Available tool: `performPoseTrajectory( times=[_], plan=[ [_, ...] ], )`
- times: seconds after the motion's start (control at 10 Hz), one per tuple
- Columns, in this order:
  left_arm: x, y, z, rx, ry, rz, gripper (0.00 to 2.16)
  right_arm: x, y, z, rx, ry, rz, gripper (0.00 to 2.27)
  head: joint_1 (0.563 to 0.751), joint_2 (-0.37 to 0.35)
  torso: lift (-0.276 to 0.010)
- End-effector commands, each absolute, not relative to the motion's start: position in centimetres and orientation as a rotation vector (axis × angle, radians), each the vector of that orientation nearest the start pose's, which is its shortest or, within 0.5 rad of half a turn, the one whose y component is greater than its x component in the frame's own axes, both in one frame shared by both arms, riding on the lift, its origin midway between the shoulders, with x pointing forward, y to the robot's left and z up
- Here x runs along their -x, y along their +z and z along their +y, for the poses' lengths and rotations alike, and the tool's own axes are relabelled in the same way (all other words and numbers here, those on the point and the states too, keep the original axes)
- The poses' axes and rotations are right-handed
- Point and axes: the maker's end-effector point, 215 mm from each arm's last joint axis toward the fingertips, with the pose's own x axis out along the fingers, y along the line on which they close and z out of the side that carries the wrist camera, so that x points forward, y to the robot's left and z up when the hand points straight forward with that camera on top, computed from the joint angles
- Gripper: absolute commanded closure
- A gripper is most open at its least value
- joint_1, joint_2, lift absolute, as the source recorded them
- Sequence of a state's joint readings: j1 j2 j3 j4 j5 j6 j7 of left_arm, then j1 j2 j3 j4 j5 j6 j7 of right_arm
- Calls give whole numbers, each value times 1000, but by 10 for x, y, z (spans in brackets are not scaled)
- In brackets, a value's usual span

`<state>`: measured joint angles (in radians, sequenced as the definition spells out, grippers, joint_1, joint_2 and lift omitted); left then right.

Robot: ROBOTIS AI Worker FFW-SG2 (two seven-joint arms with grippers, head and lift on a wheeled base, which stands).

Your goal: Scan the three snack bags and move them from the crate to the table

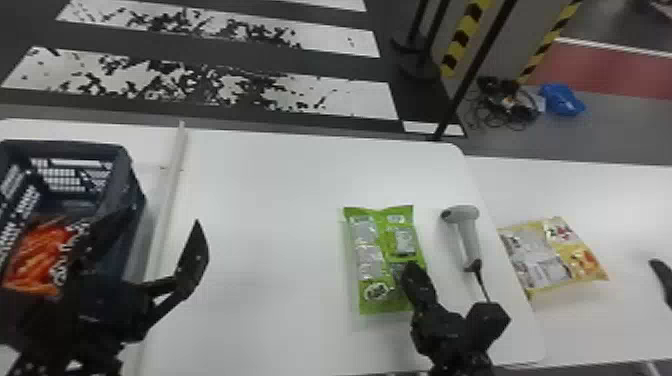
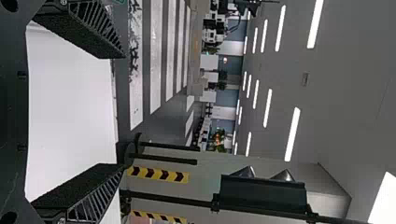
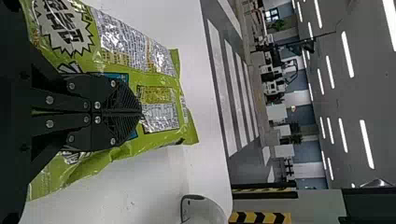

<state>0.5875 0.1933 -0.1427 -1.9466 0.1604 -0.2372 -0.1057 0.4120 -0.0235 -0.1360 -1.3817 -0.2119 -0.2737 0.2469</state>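
In the head view my left gripper (image 1: 165, 215) stands open beside and over the crate (image 1: 114, 165), where an orange snack bag (image 1: 37, 255) lies. The left wrist view has the same gripper (image 2: 119, 111) with its fingers wide apart and nothing between them. My right gripper (image 1: 414, 270) is over the lower right part of the green snack bag (image 1: 372, 260), which lies flat on the table (image 1: 260, 200). Seen from the right wrist, this gripper (image 3: 141, 113) has its fingers together in front of the green bag (image 3: 161, 105). A yellow snack bag (image 1: 552, 255) lies farther right.
A grey handheld scanner (image 1: 466, 232) lies between the green and yellow bags, its cable running toward the right arm; its head (image 3: 203, 211) shows in the right wrist view. A white raised strip (image 1: 170, 195) runs beside the crate. A dark object (image 1: 664, 277) stands at the far right edge.
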Motion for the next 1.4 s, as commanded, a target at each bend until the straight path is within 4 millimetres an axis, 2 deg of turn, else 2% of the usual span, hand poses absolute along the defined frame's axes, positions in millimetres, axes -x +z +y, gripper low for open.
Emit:
performPoseTrajectory(
  times=[0.0, 0.1, 0.2, 0.3, 0.4, 0.7, 0.9, 1.0, 1.1, 1.3],
  plan=[
    [-395, -364, 156, 81, -294, -2, 36, -387, -546, -283, -173, 24, 274, 2243, 695, -181, -62],
    [-395, -364, 156, 81, -294, -2, 36, -383, -522, -292, -177, -1, 223, 2199, 695, -181, -62],
    [-395, -362, 156, 82, -291, -7, 36, -382, -481, -295, -157, 0, 147, 1511, 695, -188, -62],
    [-395, -361, 156, 84, -291, -10, 36, -384, -451, -298, -128, 10, 113, 117, 695, -198, -62],
    [-395, -362, 156, 82, -292, -8, 36, -388, -439, -308, -85, 13, 100, -2, 695, -204, -62],
    [-390, -352, 158, 82, -290, -43, 36, -406, -445, -358, -1, 62, 134, 76, 695, -236, -62],
    [-388, -355, 161, 73, -284, -37, 36, -417, -486, -378, 46, 75, 290, 83, 695, -277, -62],
    [-388, -357, 162, 70, -281, -34, 36, -423, -497, -385, 60, 80, 337, 83, 695, -290, -62],
    [-386, -357, 163, 71, -279, -30, 36, -434, -502, -391, 49, 89, 343, 87, 695, -298, -62],
    [-384, -358, 169, 67, -263, -26, 36, -459, -510, -415, 38, 58, 349, 87, 695, -307, -62]
  ],
)
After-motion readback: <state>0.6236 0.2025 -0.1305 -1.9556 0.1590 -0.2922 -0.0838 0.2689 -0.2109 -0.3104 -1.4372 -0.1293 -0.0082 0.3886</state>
